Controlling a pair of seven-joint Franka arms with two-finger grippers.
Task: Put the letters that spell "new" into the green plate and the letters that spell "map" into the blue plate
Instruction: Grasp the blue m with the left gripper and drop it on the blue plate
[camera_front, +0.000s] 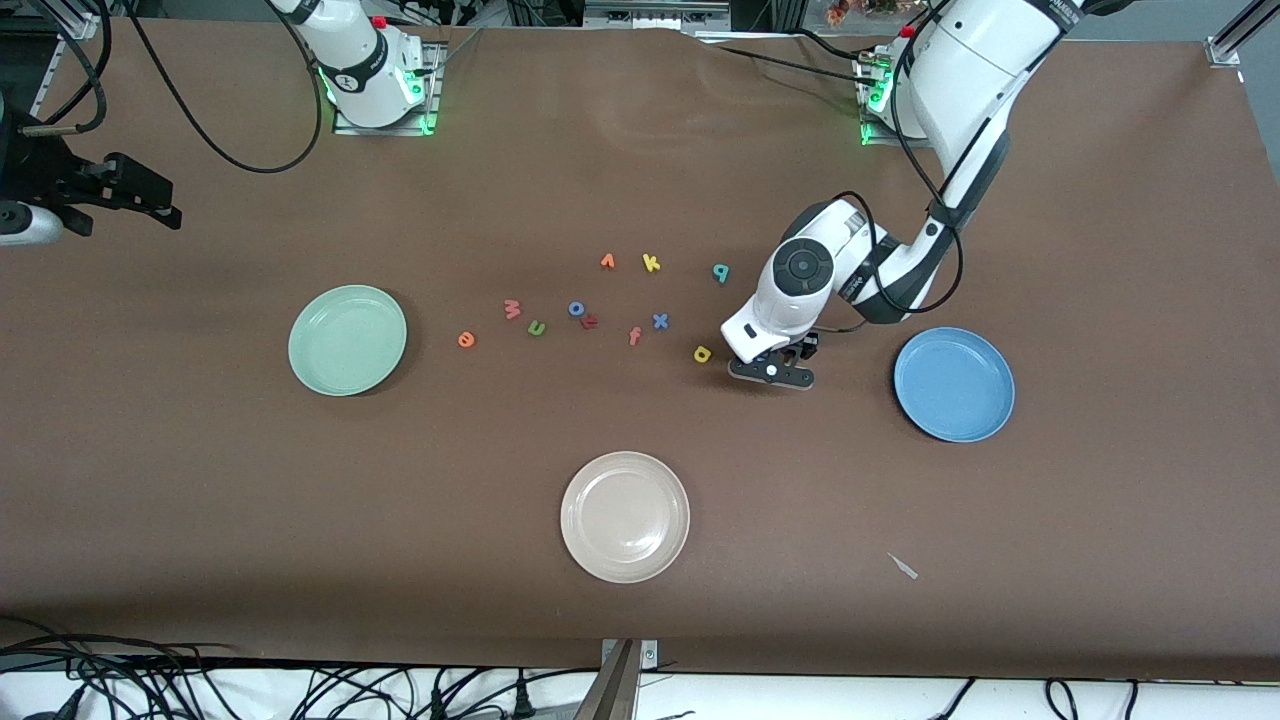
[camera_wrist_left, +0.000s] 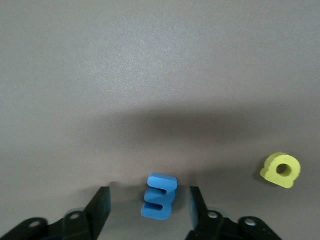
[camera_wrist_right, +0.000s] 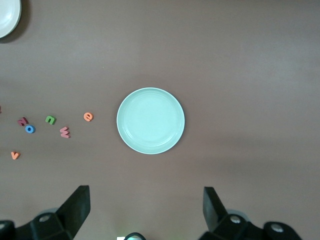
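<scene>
1. Brown table cloth (camera_front: 200, 520) covers the whole work surface in the front view. On it the green plate (camera_front: 347, 340) lies toward the right arm's end, the blue plate (camera_front: 954, 384) toward the left arm's end, and a cream-white plate (camera_front: 625, 516) sits between them, nearer the front camera. All three plates hold nothing. Scattered between the green and blue plates are the orange "e" (camera_front: 466, 340), the red-pink "w" (camera_front: 512, 308), the green "n" (camera_front: 537, 327), a blue "o" (camera_front: 577, 308) touching a dark red letter (camera_front: 590, 321), a salmon "f" (camera_front: 634, 336), a blue "x" (camera_front: 660, 321), an orange letter (camera_front: 607, 261), a yellow "k" (camera_front: 651, 263), the teal "p" (camera_front: 720, 272) and the yellow "a" (camera_front: 702, 353). The left gripper (camera_front: 771, 372) is down at the table just beside the yellow "a", between it and the blue plate. The right arm waits, pulled back toward its end of the table.

2. Left wrist view: the left gripper (camera_wrist_left: 150, 210) has a finger on either side of the blue "m" (camera_wrist_left: 160, 196), which rests on the table. A small gap shows on each side, so the fingers are parted and not yet pressing it. The yellow "a" (camera_wrist_left: 281, 170) lies near, apart from the fingers.

3. Right wrist view: the right gripper (camera_wrist_right: 147, 210) hangs high over the green plate (camera_wrist_right: 150, 120) with its fingers spread wide and nothing between them. The orange "e" (camera_wrist_right: 88, 116), red-pink "w" (camera_wrist_right: 65, 132) and green "n" (camera_wrist_right: 50, 119) lie beside the plate.
</scene>
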